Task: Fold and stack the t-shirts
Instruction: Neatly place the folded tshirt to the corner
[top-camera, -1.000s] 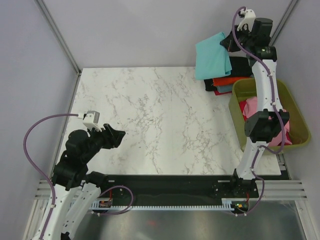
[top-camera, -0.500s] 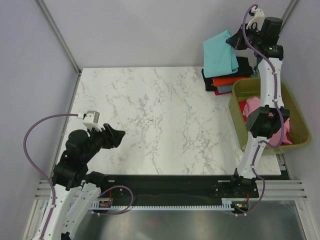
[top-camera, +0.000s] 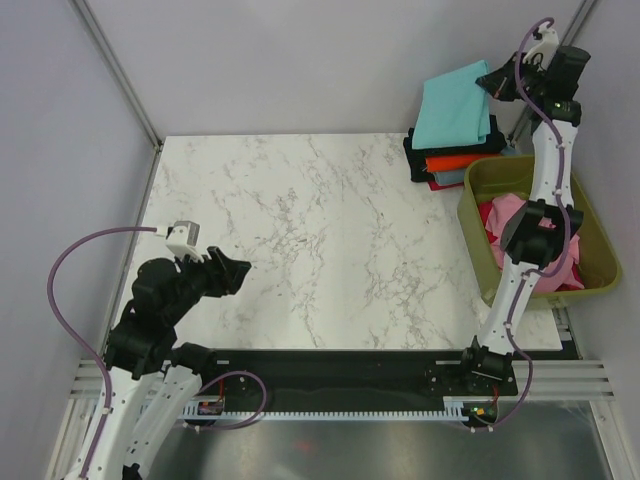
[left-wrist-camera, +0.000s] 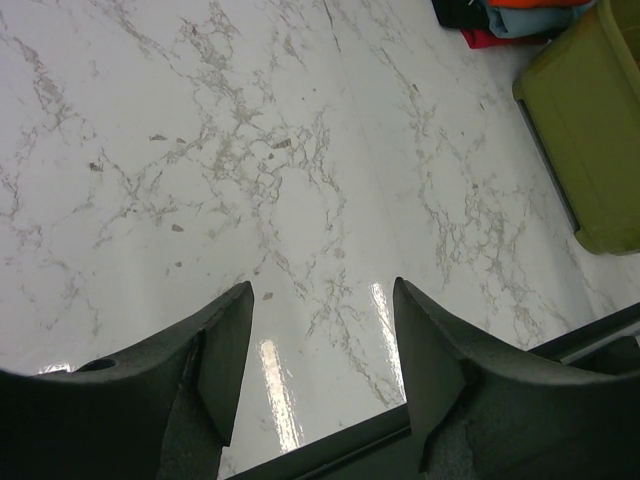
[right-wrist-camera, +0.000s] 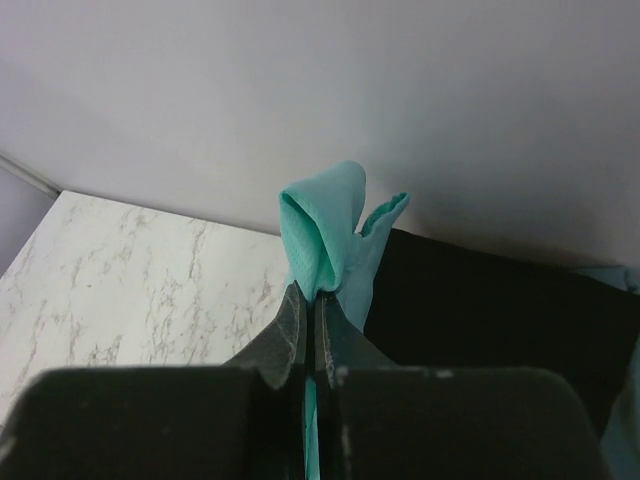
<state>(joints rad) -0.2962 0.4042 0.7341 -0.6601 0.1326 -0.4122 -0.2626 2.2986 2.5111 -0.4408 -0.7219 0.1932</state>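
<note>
Hidden: the teal t-shirt (top-camera: 457, 105) covers much of the black, orange and red stack (top-camera: 455, 160); the right arm (top-camera: 549, 170) hides part of the tub (top-camera: 467, 215).
Right gripper (right-wrist-camera: 311, 305): clamped on the teal t-shirt's edge, above the stack at the far right corner.
Left gripper (left-wrist-camera: 322, 300): fingers apart, empty, over the table (left-wrist-camera: 200, 150).
Change: the teal t-shirt has been carried farther right; the left arm (top-camera: 150, 310) is unmoved.

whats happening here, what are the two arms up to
The right gripper is shut on a teal t-shirt, holding it up over the stack of folded shirts at the far right corner of the marble table. The left gripper is open and holds nothing, well above the table near its base. Pink and red shirts lie in the olive tub on the right.
</note>
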